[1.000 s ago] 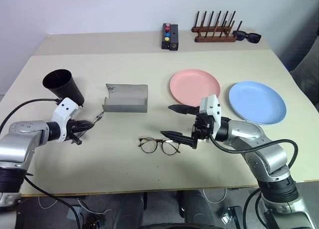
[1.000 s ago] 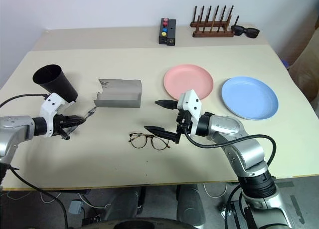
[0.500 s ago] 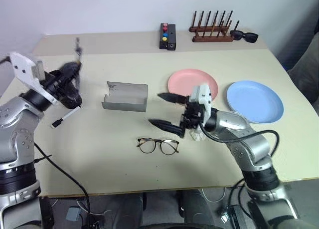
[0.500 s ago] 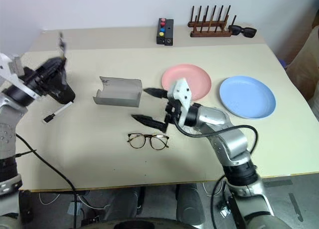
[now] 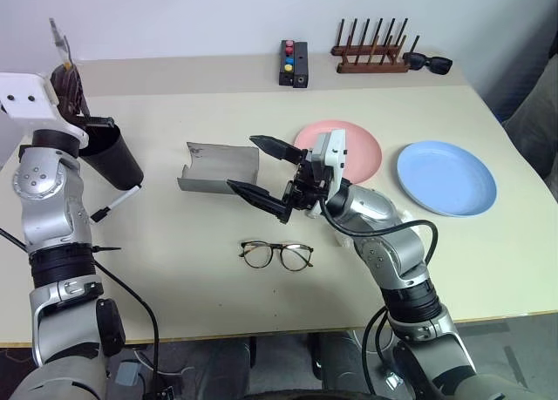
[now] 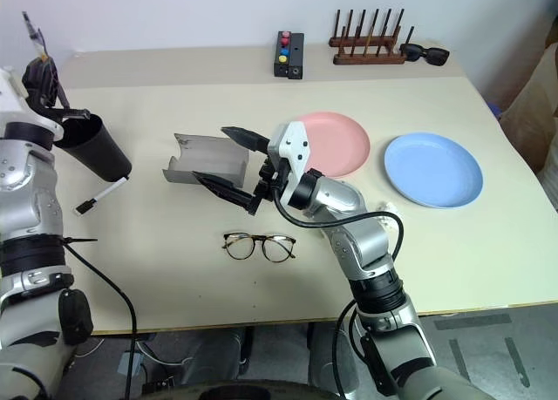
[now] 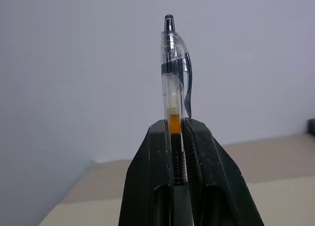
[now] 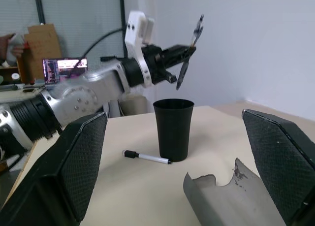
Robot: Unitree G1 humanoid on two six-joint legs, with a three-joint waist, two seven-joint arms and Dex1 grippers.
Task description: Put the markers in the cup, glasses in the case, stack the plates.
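From the head views, the left gripper (image 5: 64,76) is standing raised above the tall black tapered plastic cup (image 5: 113,156), its fingers pinching the thin clear-barrelled pen (image 5: 57,36), which is pointing upward. The white-barrelled marker with a black cap (image 5: 116,202) is lying on the beige table (image 5: 174,269) just beside the cup's base. The right gripper (image 5: 261,169) is hovering over the grey open glasses case (image 5: 220,169), its two black fingers spread wide and holding nothing. The thin dark-rimmed eyeglasses (image 5: 277,254) are lying on the table nearer the robot than the case, apart from it. The round pink plastic plate (image 5: 359,147) and the round light blue plastic plate (image 5: 446,177) are sitting side by side, unstacked.

The left wrist view is showing the two black fingers (image 7: 152,186) closed tight on the pen (image 7: 173,108), its clip end standing above them against a pale wall.

The right wrist view is looking between its own widely parted pads (image 8: 83,162) at the upright cup (image 8: 173,129), with the white marker (image 8: 146,157) touching or nearly touching its base, the grey case's rim (image 8: 221,194) in front, and the left gripper (image 8: 183,51) holding the pen (image 8: 191,51) tilted above the cup's mouth.
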